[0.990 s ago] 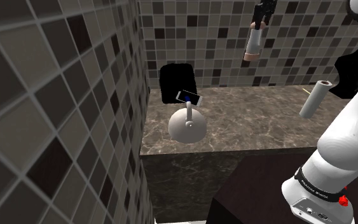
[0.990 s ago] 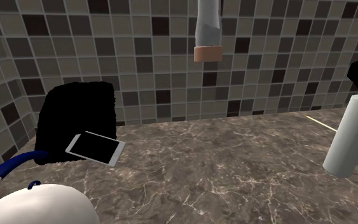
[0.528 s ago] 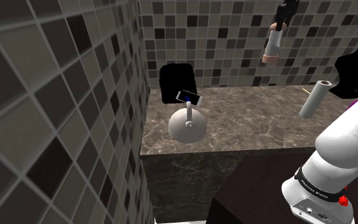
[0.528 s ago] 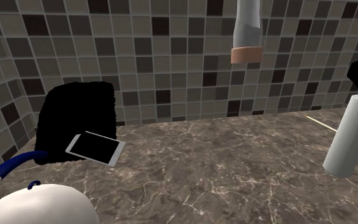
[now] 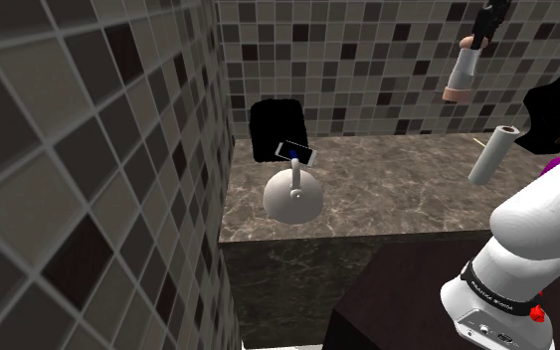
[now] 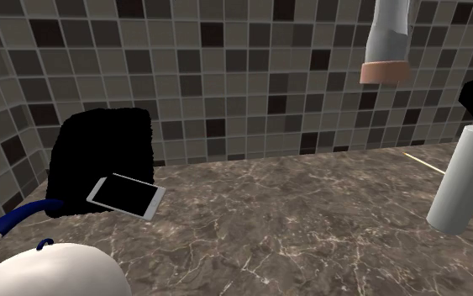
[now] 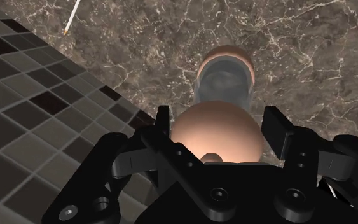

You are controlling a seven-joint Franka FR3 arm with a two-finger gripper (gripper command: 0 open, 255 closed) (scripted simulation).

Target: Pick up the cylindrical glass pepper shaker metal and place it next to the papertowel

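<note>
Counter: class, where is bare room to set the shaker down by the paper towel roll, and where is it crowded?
Free: the wide counter stretch between the phone and the paper towel roll, back to the tiled wall. Crowded: the corner where phone, black shape and white domed object cluster. A thin stick lies near the roll.

Light is dim and even across all three views, source not identifiable; the desk top reads a pale-veined grey-brown, and its front face below falls to near-black. Wrist view: the pepper shaker cap carries a soft, broad highlight at centre, darkening toward its rim, while the fingers are matte black with faint grey edges. Shoulder view: the near tiled wall stretches steeply toward that view's left edge.
</note>
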